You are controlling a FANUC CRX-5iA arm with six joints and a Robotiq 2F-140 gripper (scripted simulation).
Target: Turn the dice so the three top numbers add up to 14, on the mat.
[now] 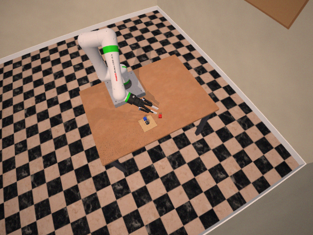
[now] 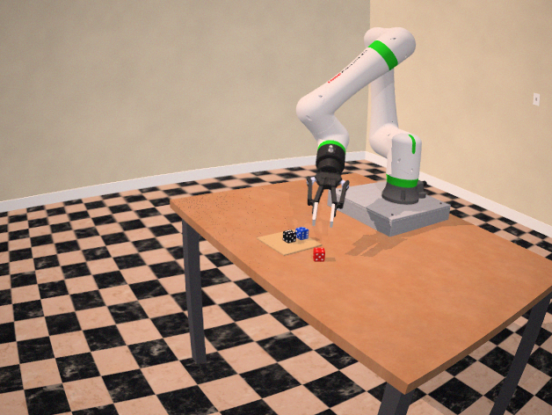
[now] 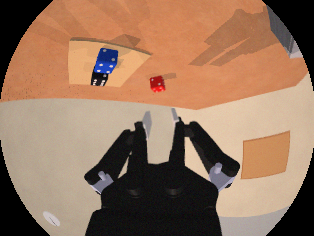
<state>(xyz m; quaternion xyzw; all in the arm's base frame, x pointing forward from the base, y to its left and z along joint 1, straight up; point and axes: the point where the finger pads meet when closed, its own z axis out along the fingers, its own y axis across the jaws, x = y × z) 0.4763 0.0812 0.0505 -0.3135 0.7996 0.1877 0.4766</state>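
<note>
Red die (image 1: 160,116) (image 2: 318,254) (image 3: 157,84) past the mat's (image 1: 149,128) (image 2: 285,249) (image 3: 80,65) edge; open surface (image 1: 182,83) (image 2: 401,289) (image 3: 170,30) between. Pincer (image 1: 157,111) (image 2: 323,224) (image 3: 160,112) partway open, empty; raised above the surface.

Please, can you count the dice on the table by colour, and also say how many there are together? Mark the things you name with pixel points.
Black dice (image 1: 147,122) (image 2: 288,236) (image 3: 99,79): 1
Blue dice (image 1: 144,118) (image 2: 301,233) (image 3: 106,60): 1
Red dice (image 1: 160,115) (image 2: 318,254) (image 3: 157,84): 1
Total: 3
</note>
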